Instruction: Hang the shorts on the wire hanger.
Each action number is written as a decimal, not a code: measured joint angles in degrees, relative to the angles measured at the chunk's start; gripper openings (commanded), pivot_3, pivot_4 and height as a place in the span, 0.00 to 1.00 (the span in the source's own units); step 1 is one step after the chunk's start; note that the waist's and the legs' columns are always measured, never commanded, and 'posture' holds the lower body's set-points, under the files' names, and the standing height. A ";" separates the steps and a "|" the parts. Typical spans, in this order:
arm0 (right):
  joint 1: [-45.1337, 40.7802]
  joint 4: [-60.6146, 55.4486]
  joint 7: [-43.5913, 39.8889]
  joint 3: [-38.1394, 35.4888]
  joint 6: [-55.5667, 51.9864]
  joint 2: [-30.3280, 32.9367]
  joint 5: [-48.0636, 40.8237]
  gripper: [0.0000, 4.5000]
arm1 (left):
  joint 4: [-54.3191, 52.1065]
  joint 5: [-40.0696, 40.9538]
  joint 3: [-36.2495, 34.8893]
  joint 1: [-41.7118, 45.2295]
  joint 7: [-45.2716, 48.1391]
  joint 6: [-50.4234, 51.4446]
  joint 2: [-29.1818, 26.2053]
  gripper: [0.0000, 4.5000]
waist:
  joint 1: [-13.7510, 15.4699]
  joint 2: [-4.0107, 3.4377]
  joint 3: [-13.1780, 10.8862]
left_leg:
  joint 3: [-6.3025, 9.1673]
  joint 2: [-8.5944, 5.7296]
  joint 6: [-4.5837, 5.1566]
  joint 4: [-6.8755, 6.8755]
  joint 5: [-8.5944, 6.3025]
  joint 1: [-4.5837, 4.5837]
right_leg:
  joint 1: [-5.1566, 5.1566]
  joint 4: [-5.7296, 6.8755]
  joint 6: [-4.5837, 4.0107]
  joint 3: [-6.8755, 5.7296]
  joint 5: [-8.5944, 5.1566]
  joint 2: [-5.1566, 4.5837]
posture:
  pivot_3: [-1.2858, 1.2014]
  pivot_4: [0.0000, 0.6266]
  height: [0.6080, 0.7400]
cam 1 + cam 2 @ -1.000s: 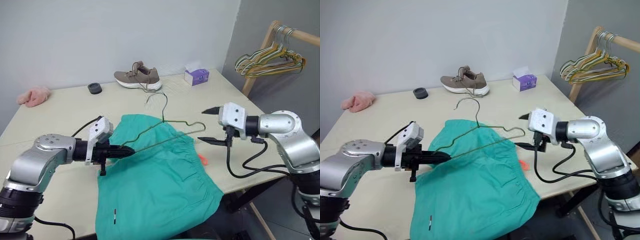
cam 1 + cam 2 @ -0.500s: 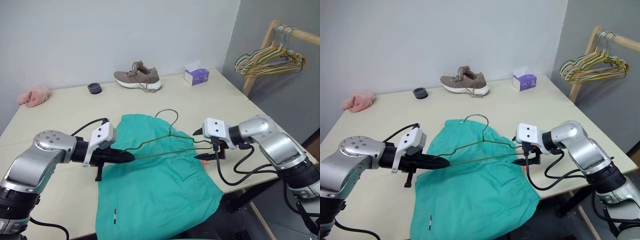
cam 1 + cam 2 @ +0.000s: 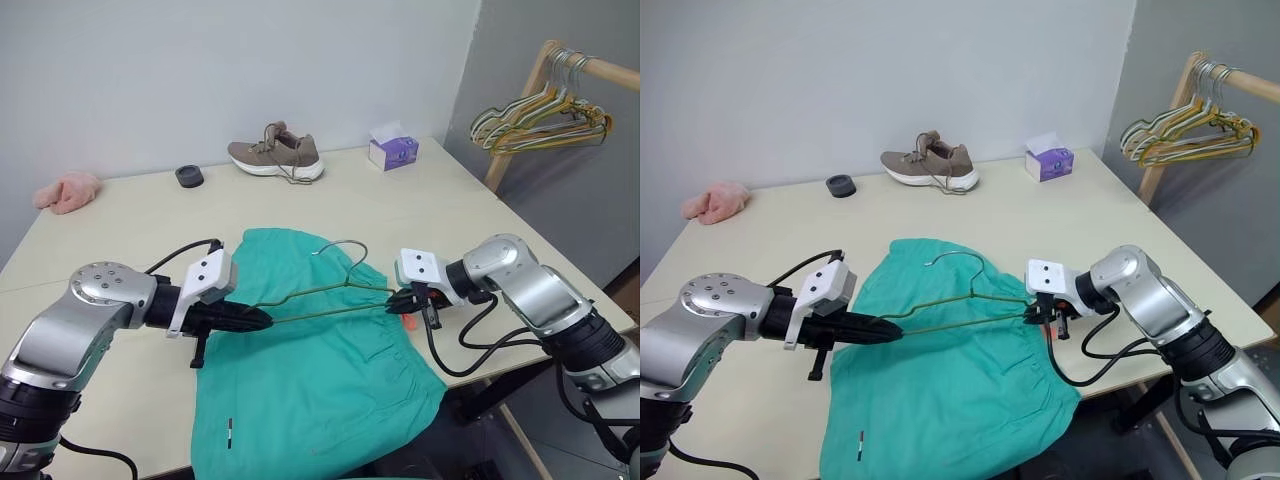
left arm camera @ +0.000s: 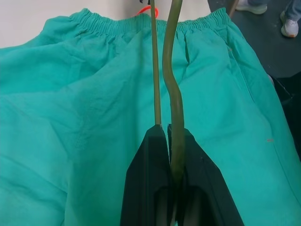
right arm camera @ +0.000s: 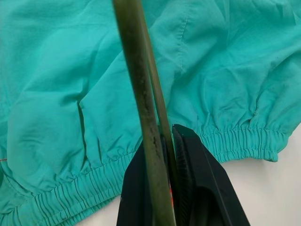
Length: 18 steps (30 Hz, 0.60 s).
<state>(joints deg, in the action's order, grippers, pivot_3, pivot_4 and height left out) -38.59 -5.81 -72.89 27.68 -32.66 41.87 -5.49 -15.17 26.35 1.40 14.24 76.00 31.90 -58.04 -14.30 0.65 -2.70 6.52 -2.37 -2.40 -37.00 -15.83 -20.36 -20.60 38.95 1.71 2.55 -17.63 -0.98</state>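
Table [image 3: 420,205] carries everything — the shorts [image 3: 310,390] lie spread flat across its front, one hem hanging over the near edge. Above the fabric, the wire hanger [image 3: 335,290] is held off the cloth, hook up, pinched at both ends. Left gripper [image 3: 262,319] is pressed together on one corner; right gripper [image 3: 396,300] is clamped on the other corner, beside the waistband.
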 measured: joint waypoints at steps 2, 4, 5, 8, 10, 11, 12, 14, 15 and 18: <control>0.00 -0.62 -0.44 0.00 -0.88 0.39 -0.15 0.00 | 0.00 -0.05 0.53 0.00 -0.05 -0.06 -0.03 0.05 | 0.00 0.00 0.00 | -0.01 0.00 0.00 -0.01 0.00 0.00 | 0.00 0.00 0.00 0.01 0.00 0.00 | 0.41 0.00 1.00; 0.01 -0.98 -0.50 0.00 -1.54 0.63 -0.20 0.00 | 0.09 -0.25 0.52 0.06 -0.79 -0.06 0.51 0.16 | -0.01 0.00 0.00 | -0.01 -0.01 0.00 -0.01 0.00 0.00 | 0.01 0.00 0.00 0.01 0.00 -0.01 | 0.41 0.00 1.00; 0.04 -1.30 -0.51 0.00 -1.72 0.86 -0.20 0.00 | 0.30 -0.46 0.53 0.05 -1.37 -0.06 0.95 0.22 | 0.00 0.00 0.00 | -0.01 -0.01 0.00 -0.01 0.00 -0.01 | 0.00 0.00 0.00 0.00 0.00 -0.01 | 0.41 0.00 1.00; 1.19 -2.74 -0.56 -0.36 -2.01 1.87 -0.34 0.00 | 1.21 -0.48 0.48 -0.01 -2.99 -0.21 2.13 0.43 | 0.02 0.02 0.01 | 0.02 -0.01 0.00 -0.01 0.00 -0.02 | 0.00 0.00 0.01 -0.02 0.00 -0.01 | 0.41 0.00 1.00; 1.95 -3.32 -0.65 -0.66 -2.22 2.26 -0.45 0.00 | 1.97 -0.48 0.18 -0.06 -4.36 -0.70 3.08 0.57 | 0.00 0.01 0.01 | 0.01 -0.01 0.00 -0.01 0.00 -0.03 | -0.01 0.00 0.00 -0.02 0.00 -0.02 | 0.41 0.00 1.00; 2.24 -3.55 -0.67 -0.87 -2.48 2.50 -0.61 0.00 | 2.44 -0.46 -0.18 -0.07 -5.25 -1.06 3.80 0.62 | 0.00 0.01 0.01 | 0.02 -0.01 0.00 -0.02 0.00 -0.04 | -0.01 0.00 0.00 -0.02 0.00 -0.02 | 0.41 0.00 1.00; 2.61 -3.97 -0.68 -1.21 -2.77 2.84 -0.91 0.00 | 2.82 -0.41 -0.78 -0.08 -6.07 -1.17 4.55 0.68 | 0.01 0.01 0.01 | 0.02 -0.01 0.00 -0.03 0.00 -0.04 | -0.01 0.00 0.01 -0.02 0.00 -0.02 | 0.41 0.00 1.00; 3.59 -4.92 -0.68 -2.00 -3.44 3.58 -1.53 0.00 | 3.81 -0.23 -1.96 -0.17 -7.23 -1.41 5.26 0.68 | 0.00 0.03 0.02 | 0.04 -0.01 0.00 -0.03 0.00 -0.05 | -0.01 0.00 0.01 -0.05 0.00 -0.02 | 0.41 0.00 1.00; 4.20 -5.45 -0.65 -2.40 -4.12 3.90 -1.99 0.00 | 4.02 0.04 -2.54 -0.46 -7.78 -1.40 5.45 0.68 | -0.01 0.03 0.02 | 0.04 -0.01 0.00 -0.03 0.00 -0.05 | -0.02 0.00 0.01 -0.04 0.00 -0.02 | 0.41 0.00 1.00; 6.76 -6.35 -0.17 -4.41 -6.83 4.80 -3.36 0.00 | 4.76 0.49 -4.77 -2.40 -8.32 -1.46 5.53 0.68 | -0.02 0.03 0.02 | 0.03 -0.01 0.00 -0.02 0.00 -0.08 | -0.07 0.00 0.01 -0.03 0.00 -0.03 | 0.41 0.00 1.00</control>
<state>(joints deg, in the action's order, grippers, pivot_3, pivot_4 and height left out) -31.83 -12.15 -73.06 23.27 -39.49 46.67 -8.85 -10.41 26.84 -3.37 11.84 67.68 30.45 -52.51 -14.31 0.67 -2.68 6.55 -2.38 -2.40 -37.02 -15.83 -20.44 -20.66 38.95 1.71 2.51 -17.63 -1.01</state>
